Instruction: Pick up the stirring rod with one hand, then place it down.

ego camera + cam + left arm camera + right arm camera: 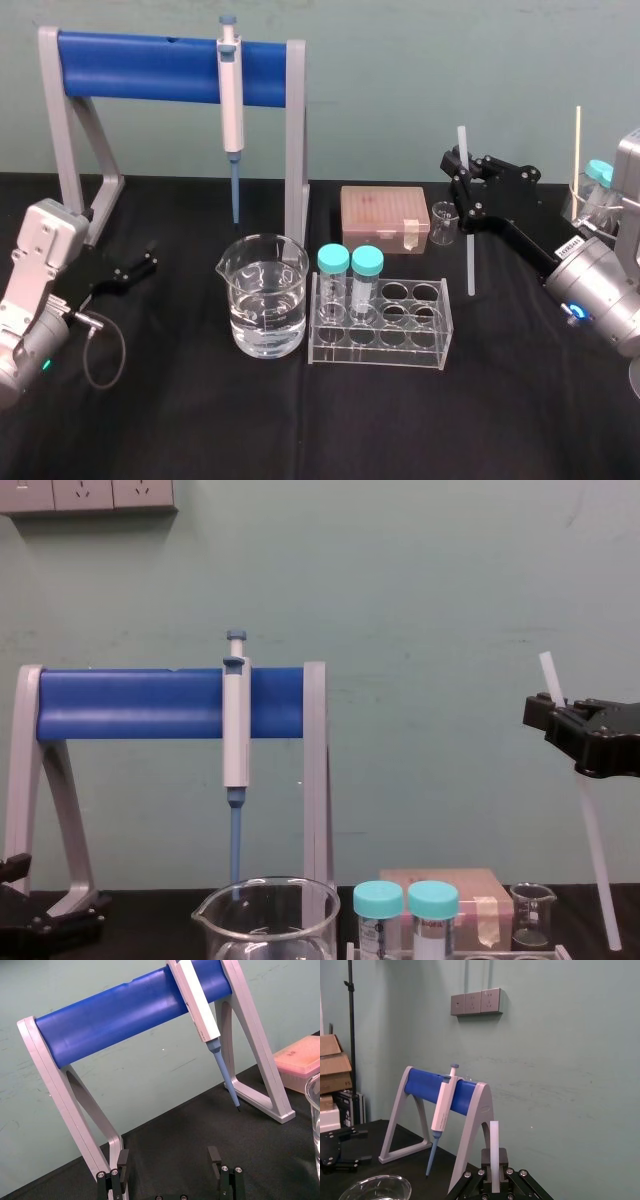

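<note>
Black cloth covers the table (520, 420) before a pale green wall, and you can place everything from the clear acrylic tube rack (378, 320) with its two teal-capped tubes. To the right of that rack and a little behind it, the black two-fingered right gripper (461, 180) is clamped on the long, thin, white translucent stirring rod (469, 262). It grips high on the rod, so most of the length hangs below. The rod stands nearly upright, its lower end down by the cloth just right of the rack; you cannot tell whether it touches. The pick-up looks done, so I judge the placing step is in hand. You need to lower the rod and lay it onto bare cloth right of the rack, clear of the small glass beaker (444, 222) behind, then release. Far left of the rack, the left gripper (138, 268) sits idle, low by the cloth. The chest view gives you the rod's slight lean, which the head view flattens. The left wrist view shows the left gripper spread wide around nothing.
</note>
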Action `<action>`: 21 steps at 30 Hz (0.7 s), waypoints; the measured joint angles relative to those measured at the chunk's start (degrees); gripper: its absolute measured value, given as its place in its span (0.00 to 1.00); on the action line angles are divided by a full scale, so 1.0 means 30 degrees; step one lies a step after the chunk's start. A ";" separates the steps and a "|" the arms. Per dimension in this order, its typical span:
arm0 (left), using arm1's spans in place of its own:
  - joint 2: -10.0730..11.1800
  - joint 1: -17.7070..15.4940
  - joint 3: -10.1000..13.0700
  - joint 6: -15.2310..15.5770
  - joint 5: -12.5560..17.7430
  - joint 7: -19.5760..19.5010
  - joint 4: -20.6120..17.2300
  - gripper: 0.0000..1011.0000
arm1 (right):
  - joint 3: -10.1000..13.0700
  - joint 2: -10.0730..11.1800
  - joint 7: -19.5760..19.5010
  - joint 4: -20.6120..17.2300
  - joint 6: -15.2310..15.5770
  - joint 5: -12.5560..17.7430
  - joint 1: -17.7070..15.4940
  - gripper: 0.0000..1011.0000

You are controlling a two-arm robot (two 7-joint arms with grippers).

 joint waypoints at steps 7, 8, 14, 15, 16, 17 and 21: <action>0.0000 -0.0001 0.0001 0.0000 0.0000 0.0000 0.0000 0.99 | -0.0002 -0.0008 -0.0015 -0.0032 0.0005 -0.0008 -0.0018 0.07; 0.0000 0.0000 0.0001 0.0000 -0.0001 0.0000 0.0001 0.99 | -0.0002 -0.0008 -0.0015 -0.0032 0.0007 -0.0008 -0.0017 0.07; 0.0001 -0.0001 0.0000 0.0001 0.0000 0.0000 0.0001 0.99 | 0.0018 0.0021 -0.0005 -0.0058 0.0016 0.0006 -0.0053 0.07; 0.0000 0.0000 0.0000 0.0001 0.0000 0.0000 0.0001 0.99 | 0.0021 0.0023 -0.0004 -0.0062 0.0018 0.0008 -0.0062 0.07; 0.0000 0.0000 0.0001 0.0001 0.0000 0.0000 0.0000 0.99 | 0.0026 0.0027 -0.0001 -0.0066 0.0019 0.0013 -0.0069 0.07; 0.0000 0.0000 0.0000 0.0000 0.0000 0.0000 0.0000 0.99 | 0.0040 0.0035 0.0003 -0.0072 0.0019 0.0029 -0.0079 0.07; 0.0000 0.0001 -0.0001 0.0001 0.0000 0.0000 0.0000 0.99 | 0.0065 0.0070 0.0005 -0.0116 0.0018 0.0064 -0.0125 0.07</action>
